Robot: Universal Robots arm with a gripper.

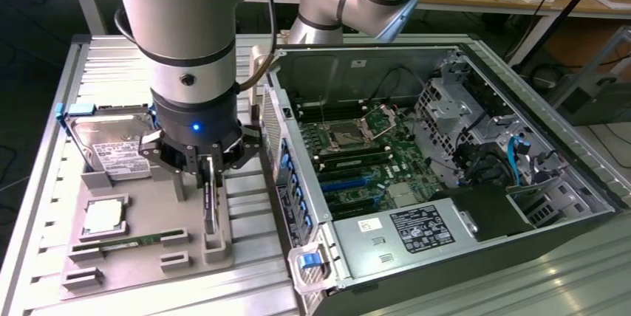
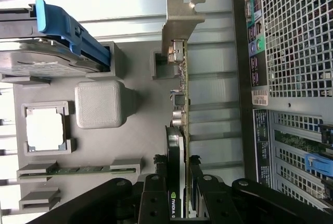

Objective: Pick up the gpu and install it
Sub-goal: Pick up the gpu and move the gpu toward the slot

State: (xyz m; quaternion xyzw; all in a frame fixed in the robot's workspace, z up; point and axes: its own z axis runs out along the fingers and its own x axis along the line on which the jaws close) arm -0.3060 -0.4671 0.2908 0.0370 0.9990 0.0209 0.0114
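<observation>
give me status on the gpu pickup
Gripper shut on the gpu, one finger on each face. Gpu upright on edge in the grey tray. Hard drive and open case flank it, both apart from it.

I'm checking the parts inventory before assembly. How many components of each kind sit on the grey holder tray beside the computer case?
Boxy silver hard drive with white label: 1
Square silver processor chip: 1
Slim green RAM stick: 1
Thin dark graphics card with silver bracket, standing on edge: 1
Total: 4
</observation>
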